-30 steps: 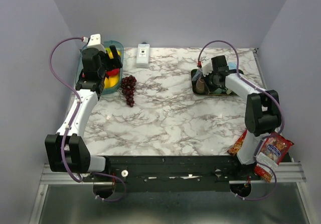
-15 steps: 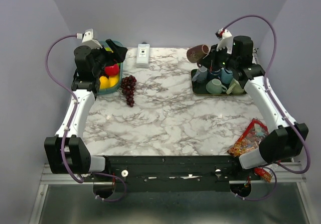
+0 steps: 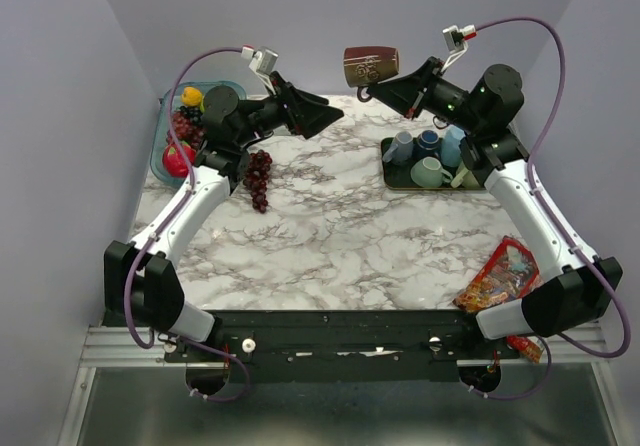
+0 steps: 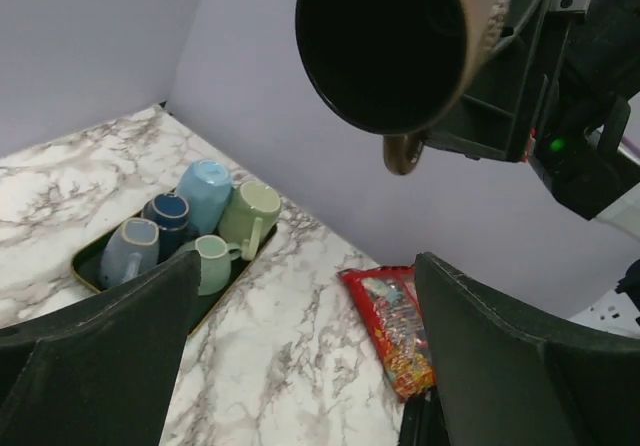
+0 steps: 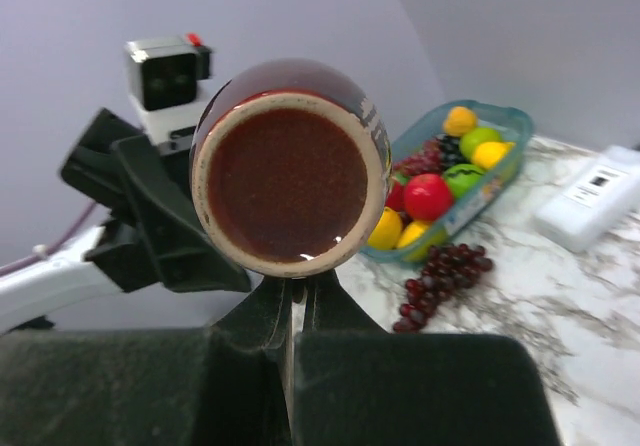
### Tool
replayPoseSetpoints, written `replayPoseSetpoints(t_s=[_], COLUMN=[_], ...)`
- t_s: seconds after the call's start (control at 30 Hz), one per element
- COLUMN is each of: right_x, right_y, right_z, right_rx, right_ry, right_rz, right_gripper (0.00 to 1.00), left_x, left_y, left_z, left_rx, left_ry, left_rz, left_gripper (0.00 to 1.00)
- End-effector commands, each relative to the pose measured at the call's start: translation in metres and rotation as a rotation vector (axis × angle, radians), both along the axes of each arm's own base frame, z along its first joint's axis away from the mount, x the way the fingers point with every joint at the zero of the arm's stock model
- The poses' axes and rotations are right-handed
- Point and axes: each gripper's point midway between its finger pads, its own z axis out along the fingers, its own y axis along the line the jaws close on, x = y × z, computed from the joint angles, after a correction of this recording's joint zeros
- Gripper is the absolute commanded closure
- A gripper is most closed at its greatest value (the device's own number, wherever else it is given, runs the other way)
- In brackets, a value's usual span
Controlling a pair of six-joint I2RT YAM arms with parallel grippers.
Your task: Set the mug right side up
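A brown mug (image 3: 371, 67) hangs on its side in the air above the back of the table. My right gripper (image 3: 368, 90) is shut on its handle (image 4: 405, 153) from below. The right wrist view shows the mug's cream-ringed base (image 5: 290, 171) above the shut right gripper (image 5: 300, 296). In the left wrist view the mug's dark mouth (image 4: 385, 46) faces the camera. My left gripper (image 3: 322, 116) stands open, pointing right at the mug and apart from it. Nothing lies between its wide fingers (image 4: 520, 366).
A dark tray (image 3: 390, 181) at the back right holds several blue and green mugs (image 3: 430, 171). A fruit tub (image 3: 172, 131) and loose grapes (image 3: 258, 174) sit at the back left. A red snack bag (image 3: 495, 276) lies near the right arm's base. A white box (image 5: 590, 206) lies past the tub.
My right arm lifted the brown mug off the tray and carried it up and left. My left arm swung from the fruit tub toward the middle, facing the mug.
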Motion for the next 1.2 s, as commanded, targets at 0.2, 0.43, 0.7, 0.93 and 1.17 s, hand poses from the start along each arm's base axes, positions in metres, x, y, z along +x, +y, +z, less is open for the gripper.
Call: replayPoseSetpoints(t_s=[0.2,0.43,0.7,0.93,1.17], right_x=[-0.026,-0.029,-0.034,-0.045,-0.048], right_y=[0.026,0.035,0.041,0.042,0.042], right_z=[0.036,0.029,0.023,0.020,0.011], right_rx=[0.120,0.117,0.109,0.083,0.083], right_ry=[-0.035,-0.038,-0.044,-0.065,-0.045], right_rz=[0.154,0.192,0.224,0.264,0.285], right_gripper=[0.99,0.99,0.99,0.99,0.99], left_x=[-0.023,-0.030,-0.024,-0.024,-0.023], left_y=[-0.031,-0.032,-0.035,-0.029,-0.027], left_z=[0.043,0.052,0.051,0.055,0.057], left_rx=[-0.198,-0.282,-0.285,-0.307,-0.320], left_ry=[0.007,0.028,0.044,0.028,0.030], left_rz=[-0.127,-0.172,-0.160,-0.155,-0.150], left_gripper=[0.23,0.36,0.52,0.57,0.60])
